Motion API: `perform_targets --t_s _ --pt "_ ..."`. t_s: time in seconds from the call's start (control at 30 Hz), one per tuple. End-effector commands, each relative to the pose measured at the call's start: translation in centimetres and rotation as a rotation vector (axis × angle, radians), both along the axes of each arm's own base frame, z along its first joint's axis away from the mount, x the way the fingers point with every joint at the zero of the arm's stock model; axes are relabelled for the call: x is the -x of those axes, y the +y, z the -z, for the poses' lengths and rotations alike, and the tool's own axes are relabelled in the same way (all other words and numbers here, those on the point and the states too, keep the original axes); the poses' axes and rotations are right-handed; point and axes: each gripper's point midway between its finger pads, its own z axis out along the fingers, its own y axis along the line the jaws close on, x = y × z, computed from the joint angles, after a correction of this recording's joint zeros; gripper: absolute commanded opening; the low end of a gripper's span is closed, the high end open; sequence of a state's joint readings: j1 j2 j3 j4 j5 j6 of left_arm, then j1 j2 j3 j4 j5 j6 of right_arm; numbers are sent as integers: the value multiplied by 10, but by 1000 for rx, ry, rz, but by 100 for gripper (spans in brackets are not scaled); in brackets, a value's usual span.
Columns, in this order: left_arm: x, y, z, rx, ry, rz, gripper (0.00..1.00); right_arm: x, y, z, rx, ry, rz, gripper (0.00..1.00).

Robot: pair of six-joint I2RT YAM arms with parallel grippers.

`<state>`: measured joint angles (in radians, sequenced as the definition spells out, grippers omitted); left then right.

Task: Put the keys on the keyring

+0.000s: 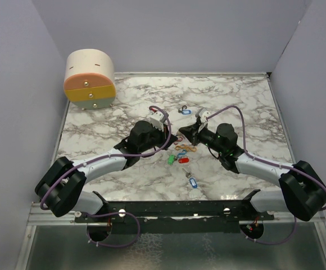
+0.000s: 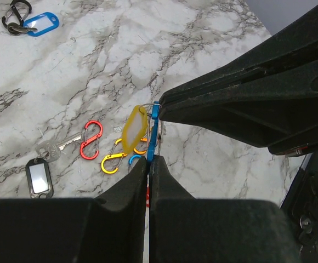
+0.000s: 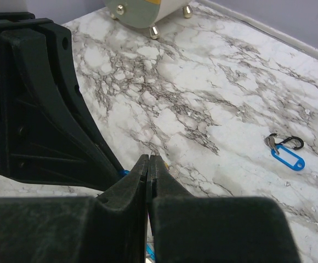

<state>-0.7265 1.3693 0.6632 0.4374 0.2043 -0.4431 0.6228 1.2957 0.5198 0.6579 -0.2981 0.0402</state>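
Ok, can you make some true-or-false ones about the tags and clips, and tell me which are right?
1. The left pincer is wide open. False: it is shut on a blue clip.
2. The yellow tag lies all alone on the table. False: it sits right against the blue clip, by the pincer.
3. A red clip lies on the table. True.
4. The drawer box stands between the two arms. False: it is in the far left corner.
5. A blue tag with a black clip lies apart from the other clips. True.
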Motion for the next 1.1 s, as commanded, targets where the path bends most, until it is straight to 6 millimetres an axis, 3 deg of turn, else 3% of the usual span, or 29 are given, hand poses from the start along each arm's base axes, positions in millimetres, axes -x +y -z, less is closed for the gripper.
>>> perform_targets --t_s 0.0,0.47,0.9,0.93,0.97,1.07 --pt "0 1 -9 27 -26 -7 0 -8 -3 -6 -9 -14 52 1" --pt "-2 9 -13 32 -40 -48 0 -32 -21 5 20 44 231 1" --pt "-7 8 -15 34 -41 -65 0 -29 -19 1 16 36 207 1" --pt "-8 9 -15 32 -42 -73 2 -29 -20 1 14 35 213 1" --pt "-10 11 -14 31 -38 -87 11 -29 -22 0 12 32 219 1" --pt "-15 19 -9 21 -24 -149 46 -29 -26 -4 8 24 240 1"
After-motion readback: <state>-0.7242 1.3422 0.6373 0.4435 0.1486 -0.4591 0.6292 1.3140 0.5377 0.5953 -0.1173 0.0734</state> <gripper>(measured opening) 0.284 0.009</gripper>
